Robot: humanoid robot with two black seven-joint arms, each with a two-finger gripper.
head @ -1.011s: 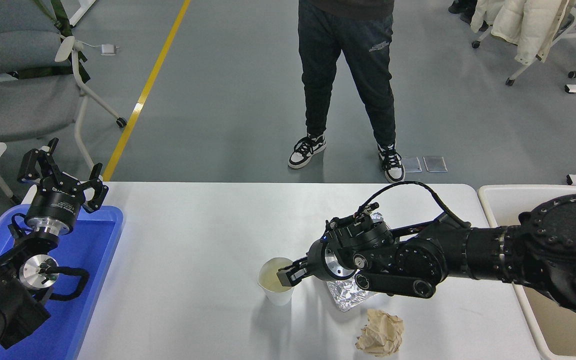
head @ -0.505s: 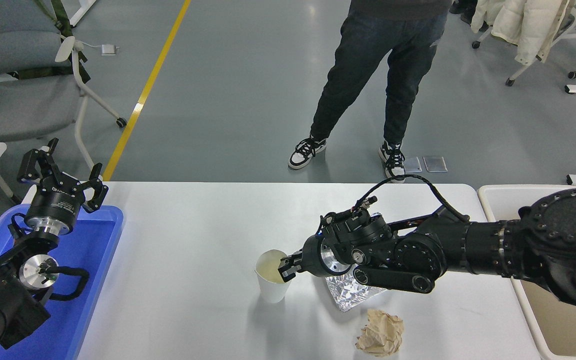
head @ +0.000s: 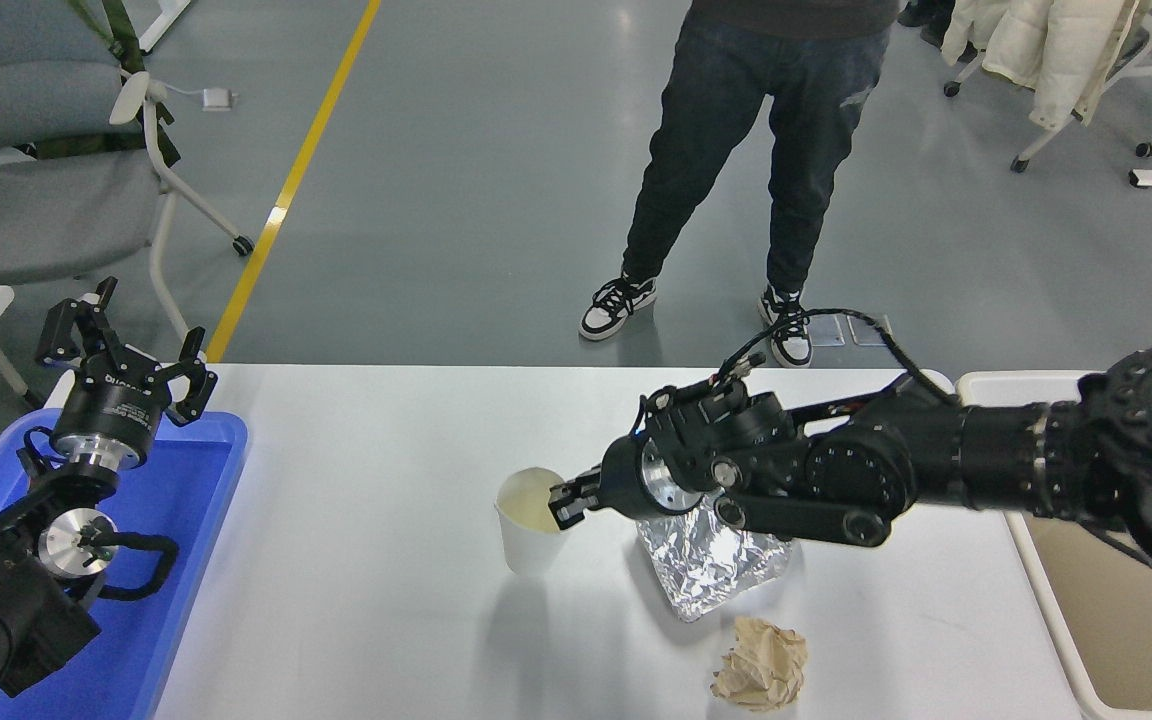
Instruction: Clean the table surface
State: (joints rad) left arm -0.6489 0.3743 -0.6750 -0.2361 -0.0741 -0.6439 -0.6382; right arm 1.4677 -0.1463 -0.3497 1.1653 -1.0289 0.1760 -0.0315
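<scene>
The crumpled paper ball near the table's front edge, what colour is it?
Light tan, like brown paper; the crumpled paper ball shows in the head view.

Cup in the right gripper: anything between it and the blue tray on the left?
Nothing visible. The cup, pinched at its rim by the right gripper, faces bare table up to the blue tray; the left gripper hovers over the tray's far end.
</scene>
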